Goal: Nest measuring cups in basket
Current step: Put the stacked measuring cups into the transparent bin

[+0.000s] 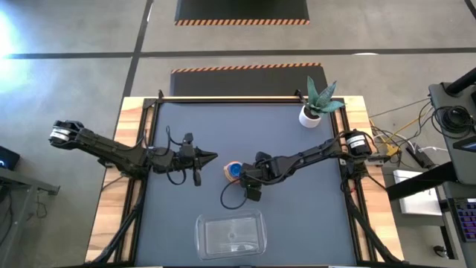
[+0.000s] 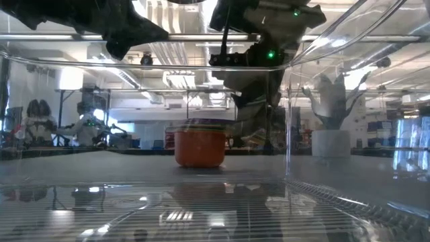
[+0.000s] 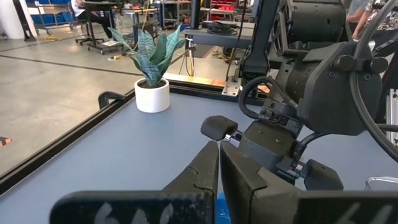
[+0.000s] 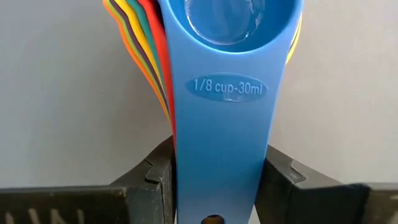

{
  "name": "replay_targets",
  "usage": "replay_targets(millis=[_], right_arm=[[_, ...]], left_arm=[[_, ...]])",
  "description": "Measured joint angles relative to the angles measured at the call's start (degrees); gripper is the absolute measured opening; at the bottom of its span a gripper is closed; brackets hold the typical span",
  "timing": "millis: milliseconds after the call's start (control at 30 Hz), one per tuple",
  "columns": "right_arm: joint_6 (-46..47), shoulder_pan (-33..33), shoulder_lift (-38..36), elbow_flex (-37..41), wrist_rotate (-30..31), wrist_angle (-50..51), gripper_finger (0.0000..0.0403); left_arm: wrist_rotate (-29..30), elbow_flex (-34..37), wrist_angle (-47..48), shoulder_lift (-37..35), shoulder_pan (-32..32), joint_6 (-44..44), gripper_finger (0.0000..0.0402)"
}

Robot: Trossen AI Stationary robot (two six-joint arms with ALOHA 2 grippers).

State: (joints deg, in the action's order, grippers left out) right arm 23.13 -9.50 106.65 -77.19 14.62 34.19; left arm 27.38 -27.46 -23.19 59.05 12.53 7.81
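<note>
Grey concrete workshop floor surrounds the dark blue-grey worktop. Clear plastic rectangular basket at near edge. White plant pot at far right corner. Right gripper jaws grip the nested stack of coloured plastic measuring cups mid-worktop by its handles; left gripper jaws closed, empty.

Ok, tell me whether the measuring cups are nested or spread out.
Nested. The right wrist view shows the measuring cups as one stack, blue on top, other coloured handles fanned beneath. The high view shows them on the table, outside the basket.
</note>
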Motion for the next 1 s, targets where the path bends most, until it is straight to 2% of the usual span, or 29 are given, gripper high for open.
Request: replay_targets(millis=[333,600,1000], right_arm=[[2.3,-0.1,-0.5,0.0,-1.7,0.5,0.0135],[2.4,-0.8,-5.0,0.0,-2.8,0.5,0.0135],[4.0,-6.7,-10.8,0.0,-1.2,0.3,0.0134]], left_arm=[[0.0,0.0,0.3,0.0,0.0,0.1,0.0000],[0.1,0.0,0.9,0.0,0.0,0.0,0.0000],[0.6,0.0,0.8,-0.1,0.0,0.0,0.0000]])
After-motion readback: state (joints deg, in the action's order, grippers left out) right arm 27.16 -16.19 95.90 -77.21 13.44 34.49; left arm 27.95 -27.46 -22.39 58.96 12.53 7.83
